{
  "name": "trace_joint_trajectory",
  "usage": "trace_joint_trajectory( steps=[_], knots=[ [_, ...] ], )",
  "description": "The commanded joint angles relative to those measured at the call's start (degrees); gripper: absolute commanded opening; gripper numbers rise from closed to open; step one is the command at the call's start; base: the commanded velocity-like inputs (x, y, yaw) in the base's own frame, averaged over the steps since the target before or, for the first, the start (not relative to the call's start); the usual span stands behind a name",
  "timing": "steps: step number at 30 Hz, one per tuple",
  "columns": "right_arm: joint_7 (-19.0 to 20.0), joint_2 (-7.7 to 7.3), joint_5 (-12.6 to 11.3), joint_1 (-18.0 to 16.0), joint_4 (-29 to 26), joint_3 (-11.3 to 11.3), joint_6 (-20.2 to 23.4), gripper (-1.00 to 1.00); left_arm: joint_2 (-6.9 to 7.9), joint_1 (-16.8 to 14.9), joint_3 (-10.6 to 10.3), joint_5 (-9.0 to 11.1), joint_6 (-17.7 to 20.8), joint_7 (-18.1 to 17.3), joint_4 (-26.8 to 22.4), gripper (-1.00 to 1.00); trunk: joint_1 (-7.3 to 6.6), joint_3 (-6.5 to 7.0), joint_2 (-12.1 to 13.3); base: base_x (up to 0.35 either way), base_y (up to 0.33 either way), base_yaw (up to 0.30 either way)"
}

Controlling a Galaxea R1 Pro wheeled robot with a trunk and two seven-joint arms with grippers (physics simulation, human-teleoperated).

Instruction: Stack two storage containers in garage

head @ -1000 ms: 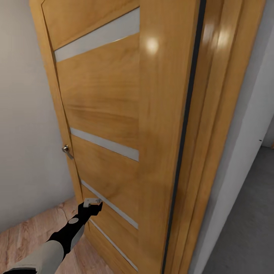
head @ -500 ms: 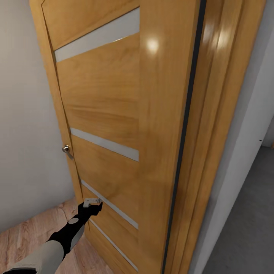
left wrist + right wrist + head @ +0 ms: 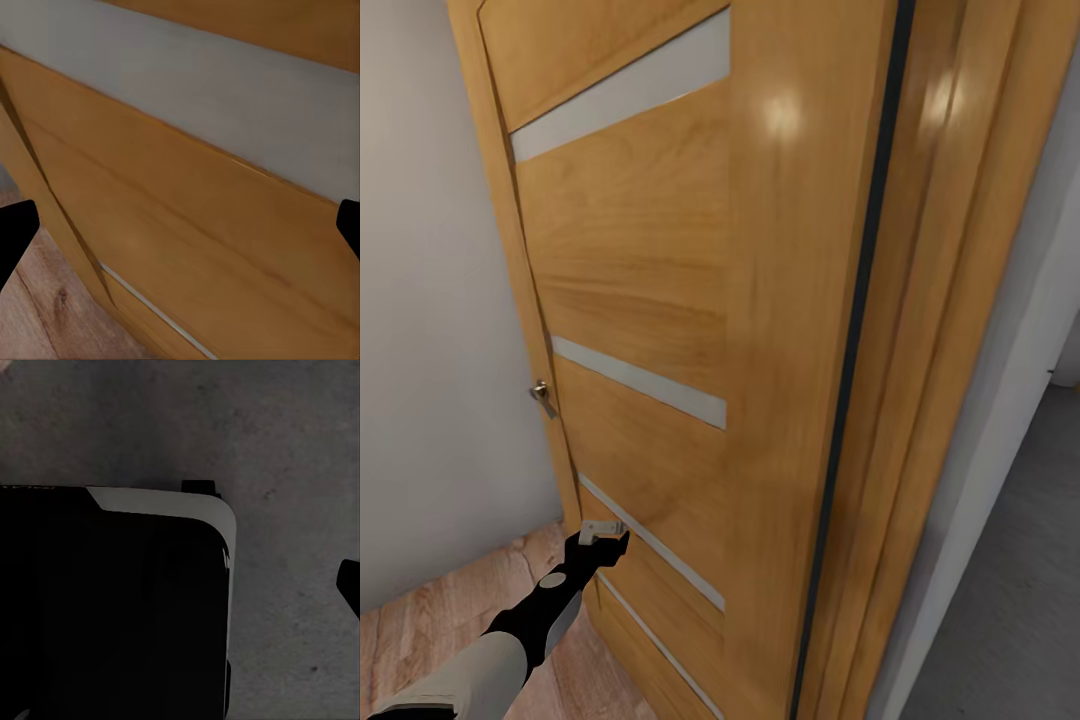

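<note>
At the doorway, head view: left arm point(image 3: 510, 640) stretched forward and low, forearm black, upper section pale grey, wrist aimed at the bottom of the wooden door point(image 3: 650, 280). Left gripper point(image 3: 603, 537) sits right at the door face, just below the second-lowest pale inset strip point(image 3: 650, 545); contact or a small gap, can't tell from this angle. Left wrist view: two black fingertips point(image 3: 15, 236) at opposite frame edges, spread wide, nothing between them, so the tool is unclenched and empty. Past them, close up: door panel wood and a broad grey strip point(image 3: 225, 90), with a bit of wood-plank floor point(image 3: 45, 315) in one corner.

Door is honey-coloured, four slanted pale strips, small metal handle point(image 3: 542, 393) on its far edge next to the grey wall point(image 3: 430, 350). Door frame point(image 3: 950, 300) with a dark seam runs down the middle-right and blocks most of the way ahead. Right of the frame: pale wall edge and grey concrete floor point(image 3: 1010, 620).

Right wrist view: camera looks down at rough dark concrete point(image 3: 300, 450), a black body with a pale rim point(image 3: 112, 607), probably the robot's own base. One dark fingertip point(image 3: 349, 585) at the frame edge; right gripper's spread can't be judged.

Storage containers: not in any frame here.
</note>
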Motion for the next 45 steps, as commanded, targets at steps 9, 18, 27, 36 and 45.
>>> trace_joint_trajectory(
  steps=[9,18,27,36,45],
  knots=[
    [0.2,-0.02,0.0,0.0,0.1,0.0,-0.2,1.00,-0.03,-0.1,0.1,0.1,-0.2,-0.2,0.0,1.00,0.01,-0.06,0.0,0.008,0.000,0.000],
    [0.2,-0.02,0.0,0.0,0.1,0.0,-0.2,1.00,-0.04,-0.1,0.1,0.1,-0.2,-0.2,0.0,1.00,0.01,-0.06,0.0,-0.058,0.000,0.000],
    [0.2,-0.02,0.0,0.0,0.1,0.0,-0.2,1.00,-0.01,-0.1,0.1,0.1,-0.2,-0.2,0.0,1.00,0.01,-0.06,0.0,-0.018,0.000,-0.061],
    [0.2,-0.02,0.0,0.0,0.1,0.0,-0.2,1.00,0.74,-0.1,0.1,0.1,-0.2,-0.2,0.0,1.00,0.01,-0.06,0.0,-0.001,0.000,-0.144],
    [0.2,-0.02,0.0,0.0,0.1,0.0,-0.2,1.00,1.05,-0.1,0.1,0.1,-0.2,-0.2,0.0,1.00,0.01,-0.06,0.0,0.020,0.000,-0.017]
  ],
)
